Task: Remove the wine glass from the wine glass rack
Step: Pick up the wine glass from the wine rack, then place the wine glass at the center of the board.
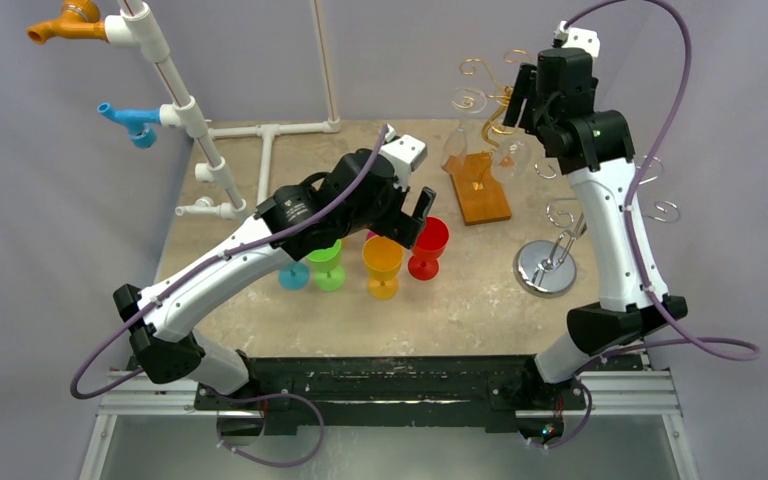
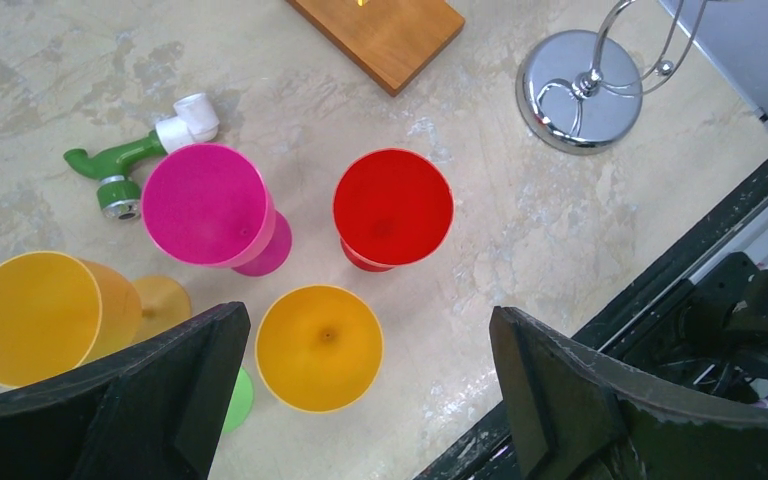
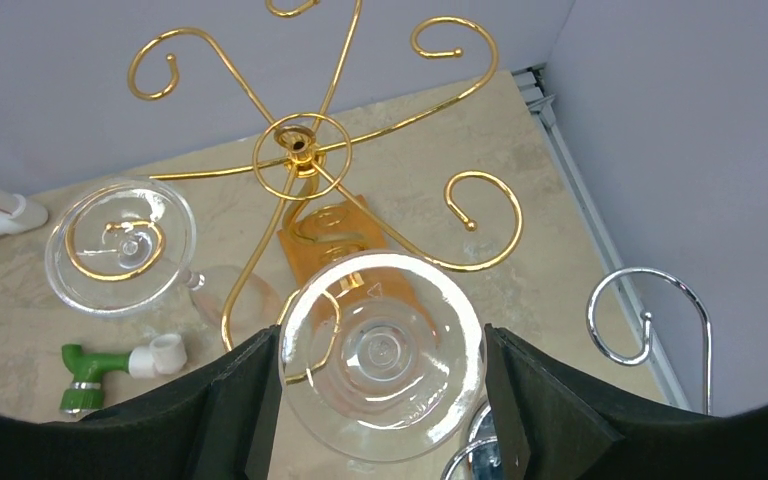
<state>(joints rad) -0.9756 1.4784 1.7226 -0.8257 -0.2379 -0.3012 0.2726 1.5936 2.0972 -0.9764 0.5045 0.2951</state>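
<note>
The right end effector (image 3: 380, 345) is shown, in its wrist view alone, with fingers set either side of the round foot of a clear wine glass (image 3: 400, 400). The glass is hung upside down on the gold wire wine glass rack (image 3: 300, 145). Whether the foot is pinched cannot be told. In the overhead view that foot is hidden beneath the wrist. The left end effector (image 2: 370, 330) is held wide apart above coloured plastic goblets (image 2: 392, 208) on the stone-patterned worktop (image 2: 520, 230), well apart from the rack.

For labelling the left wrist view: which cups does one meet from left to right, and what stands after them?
yellow cup → pink cup → orange cup → red cup → chrome rack base
</note>
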